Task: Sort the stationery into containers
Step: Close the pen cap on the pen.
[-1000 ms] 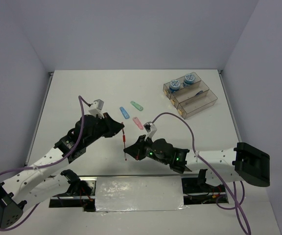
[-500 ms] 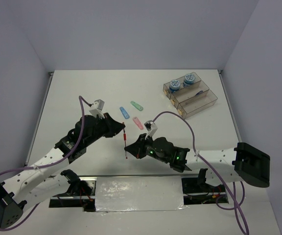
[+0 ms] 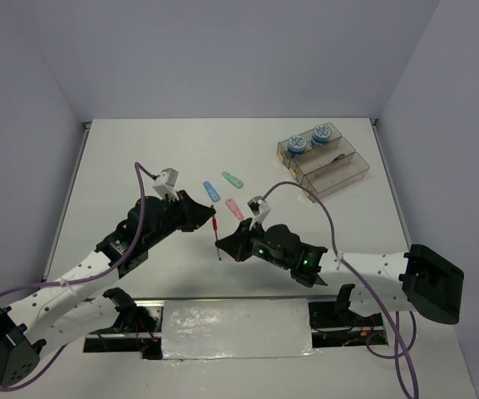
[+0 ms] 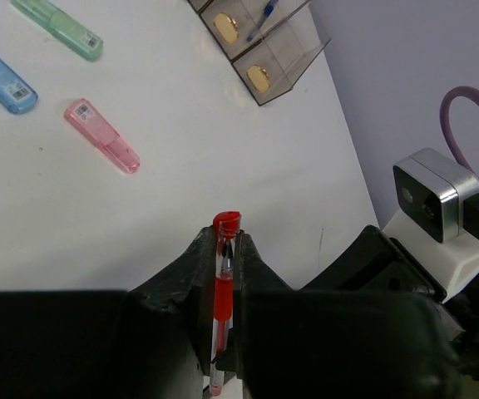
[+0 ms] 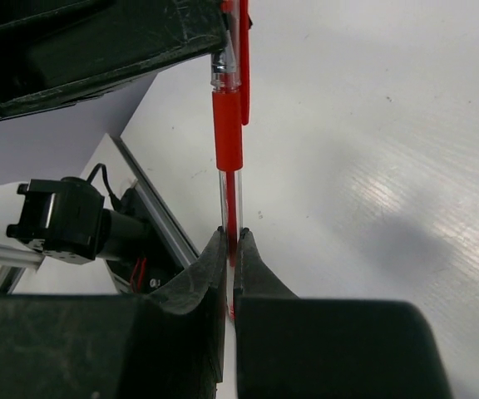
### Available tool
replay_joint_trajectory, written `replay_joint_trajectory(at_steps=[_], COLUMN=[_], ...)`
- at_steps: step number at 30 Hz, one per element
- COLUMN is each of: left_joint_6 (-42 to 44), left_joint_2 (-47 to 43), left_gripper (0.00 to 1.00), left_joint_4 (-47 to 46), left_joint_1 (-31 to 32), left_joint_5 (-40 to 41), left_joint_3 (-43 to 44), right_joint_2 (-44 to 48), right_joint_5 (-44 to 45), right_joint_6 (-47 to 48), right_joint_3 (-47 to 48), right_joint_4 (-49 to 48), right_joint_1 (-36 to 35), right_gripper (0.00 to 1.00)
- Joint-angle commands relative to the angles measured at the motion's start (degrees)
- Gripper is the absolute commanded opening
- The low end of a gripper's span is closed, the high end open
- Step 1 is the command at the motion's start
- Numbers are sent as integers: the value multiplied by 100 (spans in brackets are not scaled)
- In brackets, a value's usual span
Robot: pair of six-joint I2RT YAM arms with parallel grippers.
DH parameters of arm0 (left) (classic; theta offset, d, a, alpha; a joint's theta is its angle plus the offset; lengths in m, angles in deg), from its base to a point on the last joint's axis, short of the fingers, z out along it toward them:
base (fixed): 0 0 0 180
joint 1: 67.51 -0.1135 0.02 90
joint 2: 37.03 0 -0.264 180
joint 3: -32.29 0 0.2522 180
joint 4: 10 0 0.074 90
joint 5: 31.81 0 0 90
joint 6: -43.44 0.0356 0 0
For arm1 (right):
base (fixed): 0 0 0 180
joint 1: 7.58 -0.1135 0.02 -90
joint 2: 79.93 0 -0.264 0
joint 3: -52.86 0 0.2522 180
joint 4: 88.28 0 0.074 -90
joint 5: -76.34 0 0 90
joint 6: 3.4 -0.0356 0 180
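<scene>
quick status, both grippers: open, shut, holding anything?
Left gripper: closed, holding the red pen.
Right gripper: closed, gripping the other end of the same red pen.

A red pen [image 3: 217, 237] with a clear barrel runs nearly vertical just below the centre of the top view, pinched near its cap by the left gripper [image 3: 212, 221] and near its tail end by the right gripper [image 3: 222, 249]. Just above it a blue flat piece [image 3: 211, 192], a green flat piece [image 3: 232, 179] and a pink flat piece [image 3: 234, 209] lie flat, apart from one another. At upper right stand three joined brown-tinted clear bins [image 3: 339, 179]: two blue-and-white tape rolls [image 3: 298, 145] sit in the far one and a blue pen [image 3: 338, 156] in the middle one.
</scene>
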Motion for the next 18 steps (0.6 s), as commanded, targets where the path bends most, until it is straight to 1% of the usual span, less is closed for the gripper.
replay_joint_trajectory(at_steps=[1,5,8,10,14,16,18], left_joint_6=[56,-58,-102,-76,12,21,65], left_joint_2=[-25,54,106,176,282,274,247], left_gripper=[0,0,0,0,0,0,0], left_joint_4=[-40,-101,-137,-93,91,92,127], left_joint_1=[125,230,405,476,687,696,705], left_joint_5=[-337,-285,-145,-83,-38,-38,146], left_joint_3=[-132,-141,-141,-80,-9,-79,-114], right_joint_2=[262,183,104,103,147,209,288], right_joint_5=[128,14,-179,-293,-872,-1066,-1163], right_joint_6=[215,382,487,540,505,758,926], right_joint_3=[71,105,140,211,272,430,518], right_joint_4=[-787,-1157,-1604,-1588,-1869,-1738,-1685], right_joint_1=[375,490,595,710,1315,1395,1431], right_gripper=[0,0,0,0,0,0,0])
